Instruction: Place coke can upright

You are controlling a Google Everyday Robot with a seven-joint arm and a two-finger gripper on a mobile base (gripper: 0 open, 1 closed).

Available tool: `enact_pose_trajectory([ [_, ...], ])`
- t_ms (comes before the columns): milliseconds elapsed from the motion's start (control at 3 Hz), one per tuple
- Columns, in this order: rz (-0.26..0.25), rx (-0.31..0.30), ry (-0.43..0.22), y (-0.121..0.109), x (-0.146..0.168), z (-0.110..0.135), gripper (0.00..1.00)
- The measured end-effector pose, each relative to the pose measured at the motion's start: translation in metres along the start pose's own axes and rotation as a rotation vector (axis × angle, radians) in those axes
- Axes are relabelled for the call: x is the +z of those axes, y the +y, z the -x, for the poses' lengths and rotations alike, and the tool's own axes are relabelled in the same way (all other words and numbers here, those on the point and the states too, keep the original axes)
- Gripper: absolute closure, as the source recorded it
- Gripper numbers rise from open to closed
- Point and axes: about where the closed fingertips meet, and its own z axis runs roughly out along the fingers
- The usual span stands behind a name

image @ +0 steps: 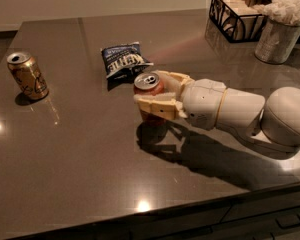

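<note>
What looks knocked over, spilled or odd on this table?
Nothing stands out. The coke can is upright in the closed end effector mid-table, the gold can stands upright at left, and the chip bag lies flat behind.

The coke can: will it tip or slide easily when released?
Held upright mid-table by the end effector, the coke can is narrow, so likely tippy. Its top looks opened, perhaps light; glossy table may let it slide.
</note>
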Motion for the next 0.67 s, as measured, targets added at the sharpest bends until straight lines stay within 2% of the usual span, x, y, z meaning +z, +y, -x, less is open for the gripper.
enact_pose_trajectory([
  [333,-0.049,0.034,-0.031,-0.0136,0.0043,-0.0107,0.83],
  [667,-0.073,0.053,-0.075,-0.0229,0.0055,-0.0167,0.59],
])
